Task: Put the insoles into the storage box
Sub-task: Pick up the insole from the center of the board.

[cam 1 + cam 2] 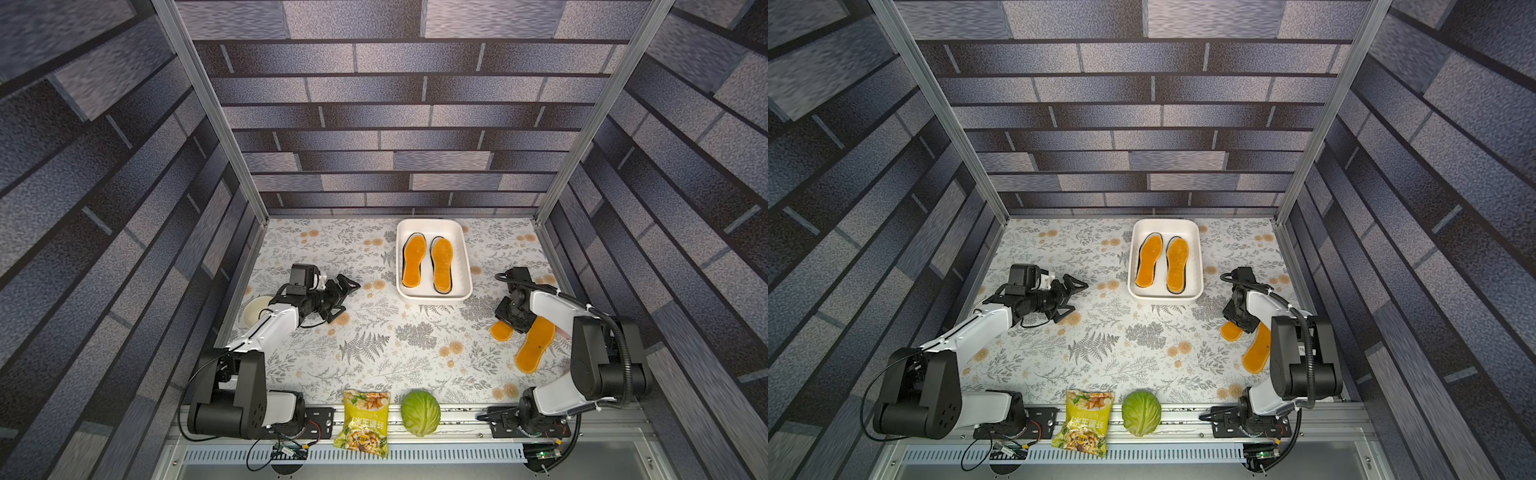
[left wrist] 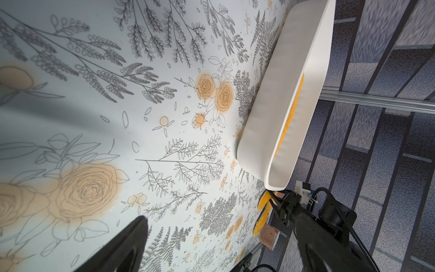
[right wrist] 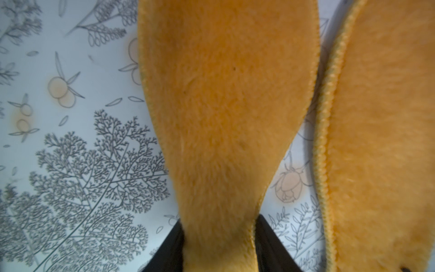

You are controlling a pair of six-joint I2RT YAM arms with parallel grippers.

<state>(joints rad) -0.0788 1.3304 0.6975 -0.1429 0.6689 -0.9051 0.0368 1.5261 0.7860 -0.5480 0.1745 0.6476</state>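
Note:
The white storage box [image 1: 430,222] [image 1: 1165,222] stands at the back middle of the floral table. Two orange insoles [image 1: 413,262] [image 1: 441,266] lie abreast in it on dark-edged ones. My right gripper [image 1: 515,324] [image 3: 219,223] points down at the right side. Its black fingers press both edges of an orange insole [image 3: 226,94] [image 1: 501,331] at its narrow part. A second orange insole [image 1: 536,345] [image 3: 381,141] lies on the table beside it. My left gripper [image 1: 351,297] [image 1: 1079,297] hangs open and empty over the table, left of the box [image 2: 277,94].
A cream bowl [image 1: 253,311] sits behind my left forearm. A yellow snack bag [image 1: 365,422] and a green cabbage [image 1: 420,412] lie at the front edge. A small pinkish roll [image 2: 268,236] stands by the right edge. Patterned walls and metal posts enclose the table.

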